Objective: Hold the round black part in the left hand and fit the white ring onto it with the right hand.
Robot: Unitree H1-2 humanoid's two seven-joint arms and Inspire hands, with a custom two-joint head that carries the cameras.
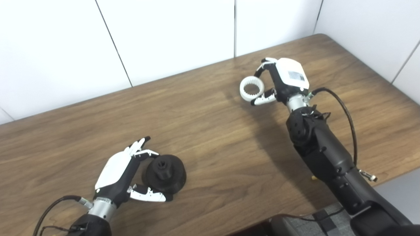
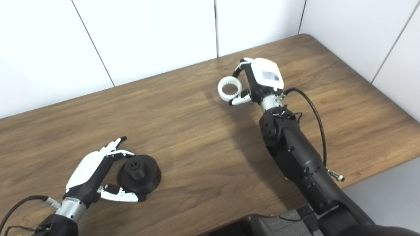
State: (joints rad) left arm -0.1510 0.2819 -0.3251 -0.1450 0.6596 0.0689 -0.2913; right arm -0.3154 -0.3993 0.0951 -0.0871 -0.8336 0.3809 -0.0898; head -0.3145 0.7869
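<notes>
The round black part [image 1: 165, 173] lies on the wooden table [image 1: 210, 137] at the front left, its socket facing up. My left hand [image 1: 126, 173] is open beside it. The fingers [image 1: 144, 151] reach over its far-left edge and the thumb [image 1: 151, 196] lies along its near edge, so the hand brackets the part without lifting it. The white ring [image 1: 252, 88], toothed inside, is pinched between the fingers and thumb of my right hand [image 1: 282, 80] at the back right of the table. It is clear of the surface. The two parts are far apart.
White wall panels [image 1: 170, 36] stand behind the table's far edge. The table's near edge runs along the bottom right. A black cable [image 1: 347, 118] loops beside my right forearm. Bare wood lies between the two hands.
</notes>
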